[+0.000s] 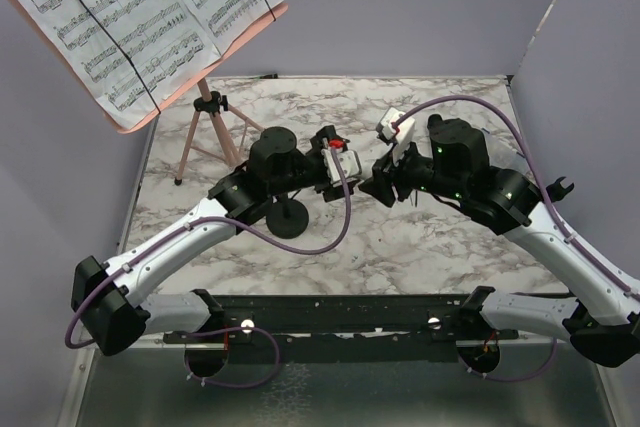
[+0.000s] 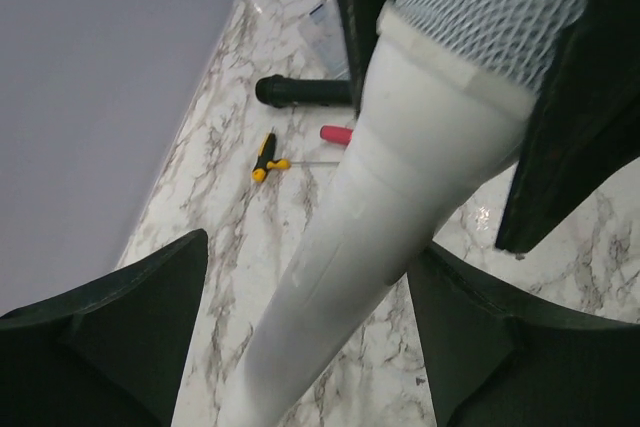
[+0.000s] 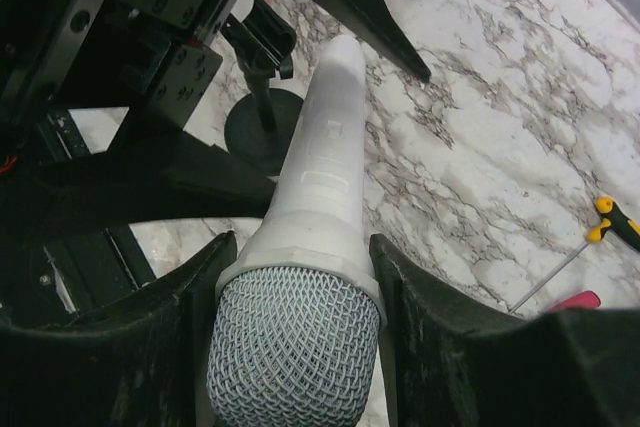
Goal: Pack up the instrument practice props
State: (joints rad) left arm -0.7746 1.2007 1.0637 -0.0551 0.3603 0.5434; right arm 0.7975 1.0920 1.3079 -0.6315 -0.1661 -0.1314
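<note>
My right gripper point(image 3: 295, 287) is shut on the white microphone point(image 3: 320, 177), gripping it at the collar just below the mesh head. The handle points away toward my left gripper point(image 2: 310, 347), whose jaws stand open around it, with a clear gap on the left side. In the top view the two grippers, left point(image 1: 350, 169) and right point(image 1: 385, 185), meet above mid-table. A black round-based holder point(image 3: 262, 117) stands just beyond the handle. A black microphone point(image 2: 300, 92) lies farther off. The pink music stand point(image 1: 205, 122) with the sheet-music pages point(image 1: 140, 17) stands at the back left.
A red-handled screwdriver point(image 2: 337, 134) and a yellow-and-black one point(image 2: 265, 157) lie on the marble top near the black microphone. The holder's round base point(image 1: 290, 217) sits below the left arm. Grey walls close the left, back and right sides.
</note>
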